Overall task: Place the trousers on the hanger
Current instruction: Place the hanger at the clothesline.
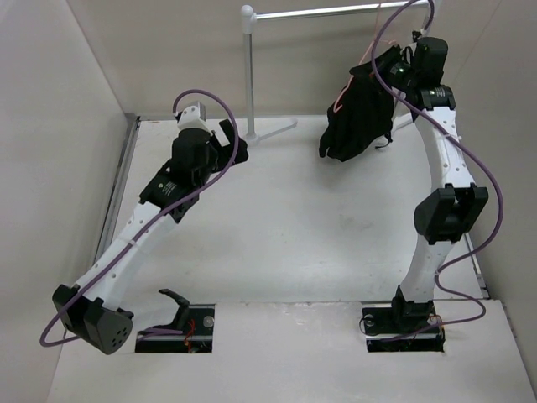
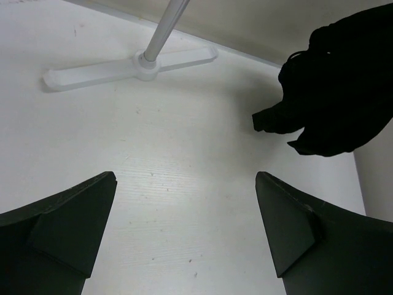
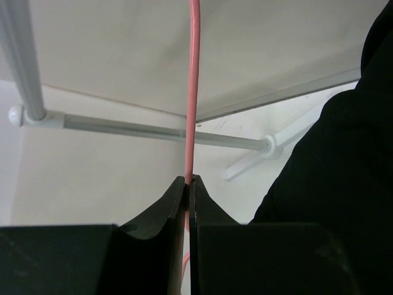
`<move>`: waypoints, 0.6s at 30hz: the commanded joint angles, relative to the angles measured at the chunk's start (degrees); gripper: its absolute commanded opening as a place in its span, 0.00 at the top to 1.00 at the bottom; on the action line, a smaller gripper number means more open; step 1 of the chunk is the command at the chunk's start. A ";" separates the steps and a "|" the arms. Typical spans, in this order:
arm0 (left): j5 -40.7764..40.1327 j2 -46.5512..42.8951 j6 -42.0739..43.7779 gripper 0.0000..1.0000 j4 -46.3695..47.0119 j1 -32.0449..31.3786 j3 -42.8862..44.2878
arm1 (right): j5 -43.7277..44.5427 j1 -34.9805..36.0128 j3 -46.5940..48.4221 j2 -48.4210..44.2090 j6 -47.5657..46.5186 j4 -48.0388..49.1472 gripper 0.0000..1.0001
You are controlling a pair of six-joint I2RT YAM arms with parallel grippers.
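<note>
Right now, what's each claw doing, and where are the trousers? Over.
Left gripper open, empty. Right gripper shut on hanger. Trousers bunched on hanger, held up beside rack.

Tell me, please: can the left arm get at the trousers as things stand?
Probably yes. The left end effector is open over bare table, and the trousers hang ahead to its right with nothing between.
</note>
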 commanded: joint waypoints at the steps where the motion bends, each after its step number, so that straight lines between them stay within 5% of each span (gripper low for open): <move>1: 1.76 -0.43 -0.80 0.00 3.51 0.32 -0.93 | -1.45 -1.10 4.76 -1.13 -1.51 4.44 1.00; 7: 1.85 2.12 -3.00 0.00 4.83 -0.03 -2.60 | -0.66 -1.72 0.55 -1.21 -3.79 3.91 0.95; 14: 2.82 5.02 -6.51 0.00 4.04 1.20 -3.04 | 0.22 -1.98 -0.16 -1.21 -4.15 4.17 0.40; 18: 2.82 5.46 -6.69 0.00 4.04 1.03 -2.86 | 2.68 -2.77 -2.00 -3.75 -4.68 4.17 0.20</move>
